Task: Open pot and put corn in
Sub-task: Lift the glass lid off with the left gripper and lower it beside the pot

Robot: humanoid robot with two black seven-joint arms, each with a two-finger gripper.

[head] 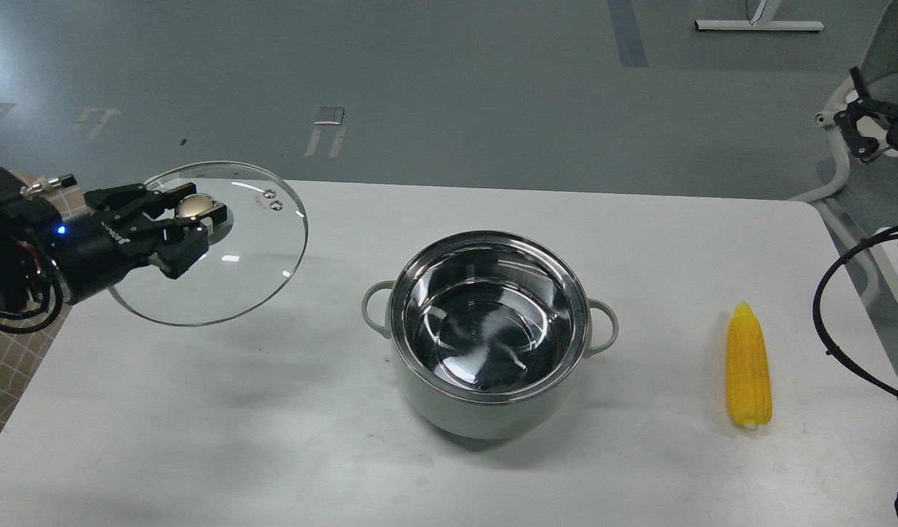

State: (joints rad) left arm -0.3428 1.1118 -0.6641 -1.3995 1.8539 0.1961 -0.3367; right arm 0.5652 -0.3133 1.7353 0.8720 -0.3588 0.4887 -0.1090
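Left arm in from left edge, roughly level, wrist LED blue. Left gripper [192, 223] clamped on lid knob [193, 207], lid held in air. Right gripper [862, 135] at far right edge, raised; finger state unreadable.

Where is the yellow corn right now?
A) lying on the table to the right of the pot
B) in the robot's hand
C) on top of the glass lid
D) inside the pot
A: the corn lies flat on the white table, apart from the pot, which is open and has nothing in it.
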